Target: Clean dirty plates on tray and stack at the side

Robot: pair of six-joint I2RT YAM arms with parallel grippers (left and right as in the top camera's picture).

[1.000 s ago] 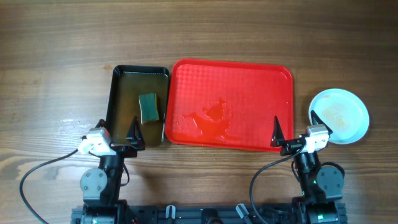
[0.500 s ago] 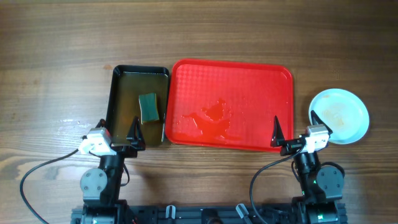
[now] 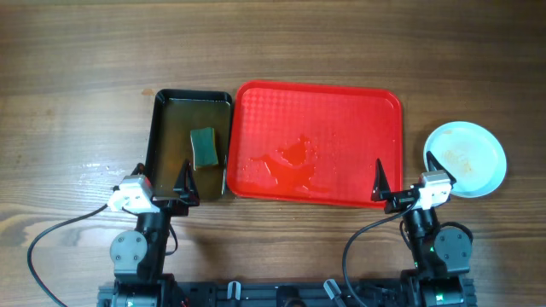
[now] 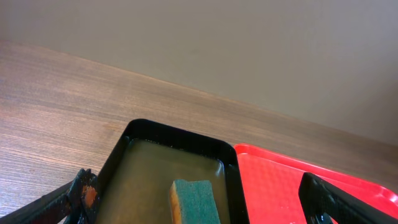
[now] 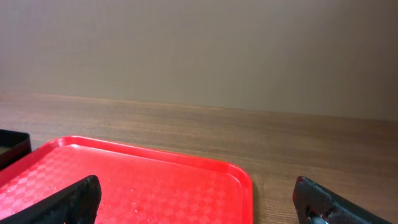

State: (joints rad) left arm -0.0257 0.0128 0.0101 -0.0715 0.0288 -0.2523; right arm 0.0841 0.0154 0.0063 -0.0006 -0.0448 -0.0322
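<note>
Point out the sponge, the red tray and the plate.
sponge [image 3: 203, 147], overhead view, middle of its green top.
red tray [image 3: 341, 115], overhead view, bare dry floor.
plate [image 3: 465, 159], overhead view, its smeared centre.

Robotics test bench, wood-grain table [image 3: 341, 43], bare beige wall [image 5: 199, 50], cabled arm bases [image 3: 136, 251]

Sponge [image 3: 203, 147] in tub [image 3: 155, 128] left of tray [image 3: 341, 111]; plate [image 3: 465, 159] right of tray.

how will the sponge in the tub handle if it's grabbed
The sponge sits in the tub of brown water, so it is probably soaked, drippy and heavier than dry. It looks like foam, so it likely squashes when pinched.
</note>
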